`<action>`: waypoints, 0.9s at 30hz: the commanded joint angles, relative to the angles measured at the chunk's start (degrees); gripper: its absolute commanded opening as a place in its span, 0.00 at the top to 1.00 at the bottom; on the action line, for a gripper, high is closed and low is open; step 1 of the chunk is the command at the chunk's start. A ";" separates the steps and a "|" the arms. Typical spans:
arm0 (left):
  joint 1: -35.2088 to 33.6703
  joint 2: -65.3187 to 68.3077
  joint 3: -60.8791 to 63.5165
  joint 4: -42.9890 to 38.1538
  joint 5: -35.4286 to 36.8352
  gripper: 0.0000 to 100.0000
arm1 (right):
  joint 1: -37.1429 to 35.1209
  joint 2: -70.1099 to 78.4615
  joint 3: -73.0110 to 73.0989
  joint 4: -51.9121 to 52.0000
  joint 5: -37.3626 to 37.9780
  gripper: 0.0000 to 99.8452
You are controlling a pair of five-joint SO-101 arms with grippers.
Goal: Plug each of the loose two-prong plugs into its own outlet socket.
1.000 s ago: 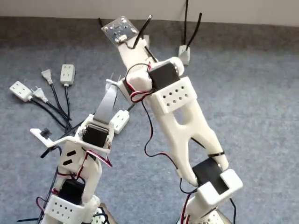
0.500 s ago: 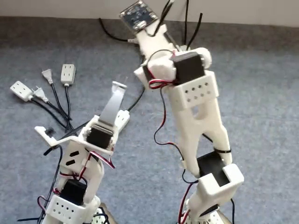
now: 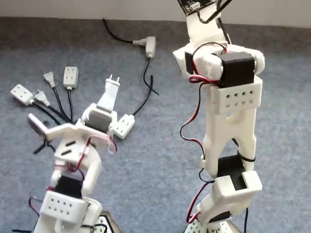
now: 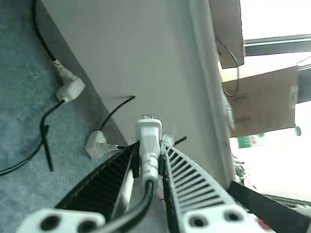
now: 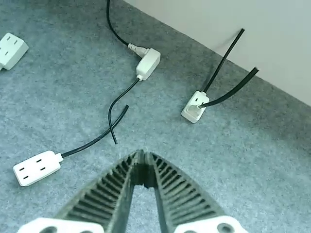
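Left gripper [image 4: 148, 151] clamps white two-prong plug [image 4: 147, 141] by its body, prongs pointing far, held off the carpet [image 3: 272, 97]. Right gripper [image 5: 141, 156] closed, empty. Carry step. Next: tilt prongs down, align w/ nearby outlet socket [image 3: 124, 125], prob. free.

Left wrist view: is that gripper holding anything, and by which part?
Yes. The left gripper holds a white two-prong plug by its moulded body, fingers on either side, prongs sticking out past the tips.
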State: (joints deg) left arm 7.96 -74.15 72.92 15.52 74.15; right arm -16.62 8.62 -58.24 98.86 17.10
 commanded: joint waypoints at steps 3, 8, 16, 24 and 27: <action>-2.42 28.53 -27.56 24.26 -2.64 0.99 | 0.75 -1.01 -1.98 2.33 0.35 0.99; -2.33 40.92 -44.00 43.25 -3.16 0.99 | 0.75 -1.01 -1.98 2.33 0.35 0.99; -2.24 50.51 -52.62 53.54 -4.22 0.99 | 0.57 -1.01 -1.98 2.33 0.35 0.99; 1.71 61.23 -61.05 62.77 -5.63 0.99 | 0.40 -1.01 -1.98 2.33 0.35 0.99; 2.42 63.87 -62.02 64.00 -5.36 0.99 | 0.40 -1.01 -1.98 2.33 0.35 0.99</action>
State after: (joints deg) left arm 9.01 -11.38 13.85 78.11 68.79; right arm -16.53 8.62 -58.24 98.86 17.10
